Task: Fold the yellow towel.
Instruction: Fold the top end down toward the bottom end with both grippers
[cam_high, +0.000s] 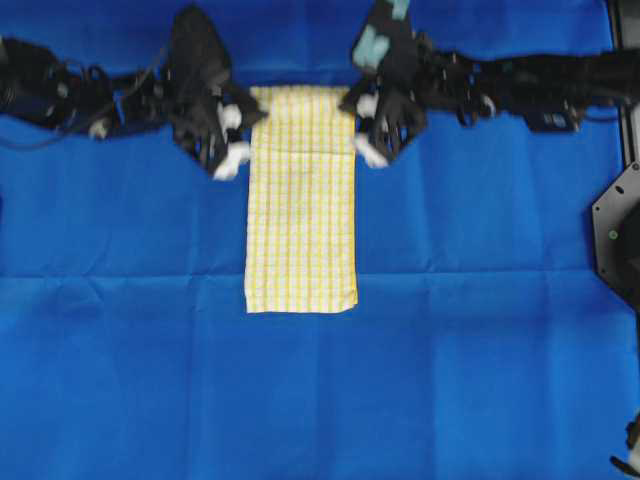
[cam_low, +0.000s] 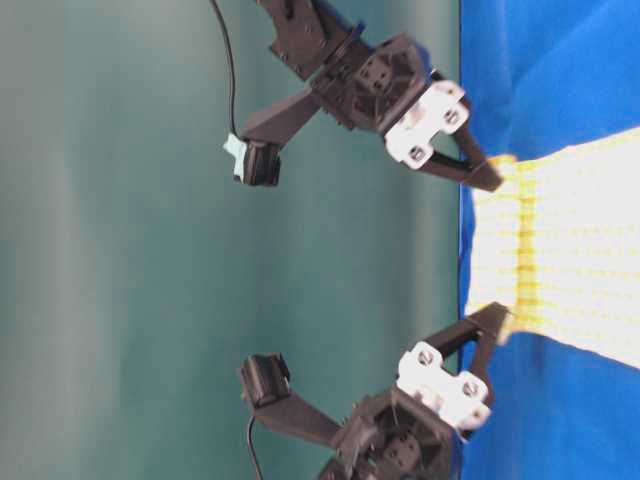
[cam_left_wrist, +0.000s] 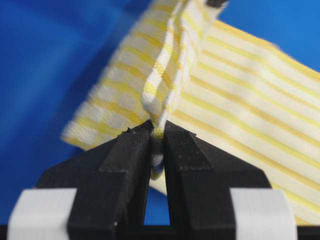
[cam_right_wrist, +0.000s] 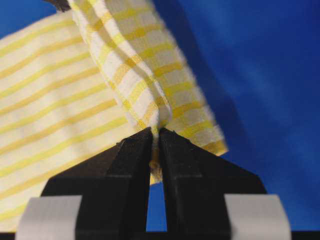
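Judging from how it lies, the yellow towel (cam_high: 301, 200) is already a long narrow strip on the blue cloth (cam_high: 480, 380) covering the worktop — a lengthwise fold looks done, and the fold that shortens it is, I think, under way but not laid down. My left pincer (cam_left_wrist: 157, 137) is clamped tight on one far corner and my right pincer (cam_right_wrist: 155, 134) on the other, each pinching a bunched bit of hem. Those two corners hang lifted off the cloth between my pincers, while the near end lies flat, well apart from both.
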